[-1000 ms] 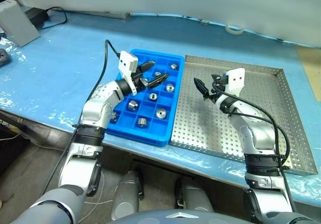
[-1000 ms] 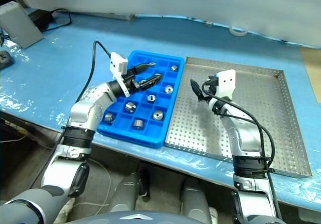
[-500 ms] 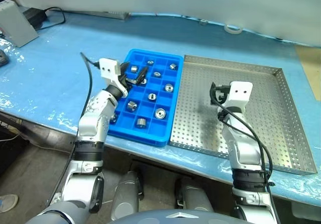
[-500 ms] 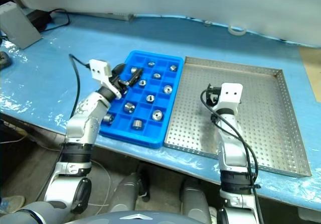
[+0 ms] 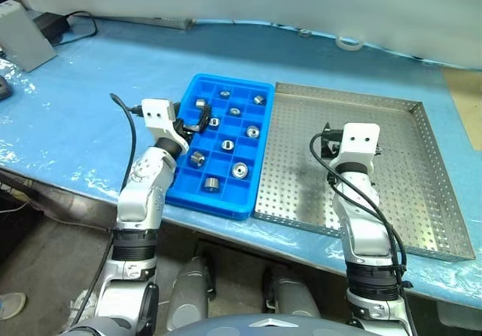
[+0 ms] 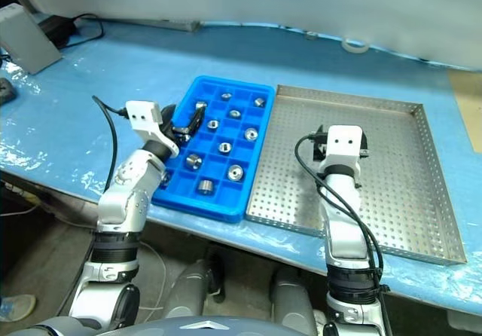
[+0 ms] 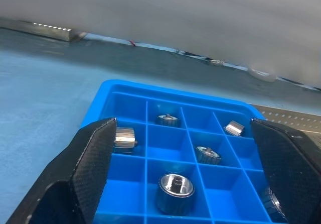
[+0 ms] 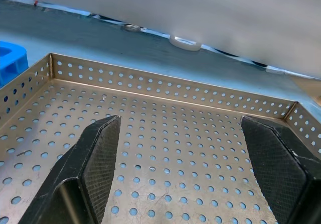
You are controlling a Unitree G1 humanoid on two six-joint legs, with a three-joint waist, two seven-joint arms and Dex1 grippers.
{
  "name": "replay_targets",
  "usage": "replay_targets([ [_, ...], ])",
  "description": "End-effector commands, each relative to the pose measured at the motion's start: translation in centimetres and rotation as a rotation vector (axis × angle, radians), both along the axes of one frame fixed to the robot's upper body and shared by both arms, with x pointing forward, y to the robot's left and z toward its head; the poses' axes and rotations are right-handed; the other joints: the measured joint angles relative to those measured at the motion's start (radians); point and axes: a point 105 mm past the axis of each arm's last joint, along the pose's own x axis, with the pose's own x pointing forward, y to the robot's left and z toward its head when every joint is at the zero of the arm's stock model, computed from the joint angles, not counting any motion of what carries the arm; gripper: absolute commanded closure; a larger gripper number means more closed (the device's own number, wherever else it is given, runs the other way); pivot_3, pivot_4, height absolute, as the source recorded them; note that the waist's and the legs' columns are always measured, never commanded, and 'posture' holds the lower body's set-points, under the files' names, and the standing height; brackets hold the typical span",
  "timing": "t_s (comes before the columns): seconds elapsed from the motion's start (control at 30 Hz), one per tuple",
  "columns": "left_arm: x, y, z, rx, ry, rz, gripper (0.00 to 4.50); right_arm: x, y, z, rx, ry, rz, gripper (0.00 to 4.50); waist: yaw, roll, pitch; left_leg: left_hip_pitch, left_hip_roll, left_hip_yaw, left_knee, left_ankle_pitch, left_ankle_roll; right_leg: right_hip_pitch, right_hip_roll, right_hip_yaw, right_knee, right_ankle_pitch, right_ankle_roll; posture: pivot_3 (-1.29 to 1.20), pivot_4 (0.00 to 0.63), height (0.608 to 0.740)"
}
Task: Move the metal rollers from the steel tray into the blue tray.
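The blue tray sits left of the steel tray, and several metal rollers lie one to a compartment in it. My left gripper hovers open over the blue tray's left edge, pointing forward along it. In the left wrist view its fingers frame rollers with nothing between them. My right gripper hangs open and holds nothing above the steel tray's middle. Its fingers are spread over the bare perforated base.
A white tape ring lies on the blue table cover behind the steel tray. A grey box and a black adapter with its cable sit at the far left. The table's front edge runs just below both trays.
Both arms moved apart. The left gripper left the blue tray's middle for its left edge. The right gripper swung from pointing left to pointing forward. Both stayed open.
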Motion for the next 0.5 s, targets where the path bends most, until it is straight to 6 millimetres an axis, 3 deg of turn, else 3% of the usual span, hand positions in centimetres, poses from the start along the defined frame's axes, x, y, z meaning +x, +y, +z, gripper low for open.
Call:
replay_targets([
  [0.03,-0.5,0.1,0.9,0.001,-0.034,-0.009,0.0,-0.1,-0.1,1.6,-0.013,-0.058,-0.01,0.51,0.0,0.0,0.0,0.0,0.0,0.0,0.0,0.0,0.0,0.0,0.0,0.0,0.0,0.0,0.0,-0.06,0.15,0.74],
  [0.5,-1.1,0.6,1.3,0.032,-0.039,-0.005,0.0,0.5,1.2,1.1,0.009,-0.051,0.039,0.51,0.002,0.0,0.0,0.0,0.0,0.0,0.0,0.002,-0.004,0.0,0.0,0.0,0.0,0.001,0.001,-0.02,0.15,0.74],
])
